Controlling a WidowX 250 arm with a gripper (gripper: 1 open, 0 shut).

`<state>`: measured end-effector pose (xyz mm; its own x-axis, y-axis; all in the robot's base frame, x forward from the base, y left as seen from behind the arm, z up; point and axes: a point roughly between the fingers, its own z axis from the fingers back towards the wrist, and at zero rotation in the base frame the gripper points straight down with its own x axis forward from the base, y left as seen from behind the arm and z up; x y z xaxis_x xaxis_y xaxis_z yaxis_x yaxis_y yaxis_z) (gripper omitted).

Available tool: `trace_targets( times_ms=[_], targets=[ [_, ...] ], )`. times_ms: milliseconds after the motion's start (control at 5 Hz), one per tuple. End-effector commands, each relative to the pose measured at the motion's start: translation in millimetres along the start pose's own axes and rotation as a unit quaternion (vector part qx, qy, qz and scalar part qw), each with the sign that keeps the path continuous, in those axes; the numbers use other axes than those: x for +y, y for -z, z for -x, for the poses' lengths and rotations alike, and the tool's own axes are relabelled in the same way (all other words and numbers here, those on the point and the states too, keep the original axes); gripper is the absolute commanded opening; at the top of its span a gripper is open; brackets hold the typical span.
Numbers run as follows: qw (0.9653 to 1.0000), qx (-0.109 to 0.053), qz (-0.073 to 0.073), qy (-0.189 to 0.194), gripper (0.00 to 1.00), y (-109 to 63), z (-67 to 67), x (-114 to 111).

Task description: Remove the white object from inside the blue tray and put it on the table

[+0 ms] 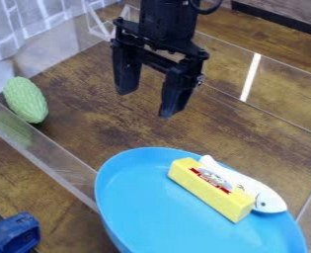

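Observation:
A round blue tray lies on the wooden table at the lower right. Inside it, a white object with a small dark spot lies behind a yellow block, reaching towards the tray's right rim. My black gripper hangs above the table, up and to the left of the tray, pointing down. Its two fingers stand wide apart with nothing between them. It is apart from the tray and the white object.
A green textured oval object rests at the left edge behind a clear plastic wall. A blue object shows in the bottom left corner. Another clear panel stands at the right. Bare wood lies beneath the gripper.

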<state>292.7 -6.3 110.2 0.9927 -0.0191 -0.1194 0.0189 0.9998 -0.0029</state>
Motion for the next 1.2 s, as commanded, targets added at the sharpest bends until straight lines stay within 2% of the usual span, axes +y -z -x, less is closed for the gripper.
trace_targets(
  times_ms=[0,1000],
  targets=[
    [0.9998,-0.014,-0.001,0.017,1.0,-4.7,-3.1,-9.8],
    [0.9981,-0.013,-0.005,0.06,1.0,23.1,-20.6,-32.5]
  ],
)
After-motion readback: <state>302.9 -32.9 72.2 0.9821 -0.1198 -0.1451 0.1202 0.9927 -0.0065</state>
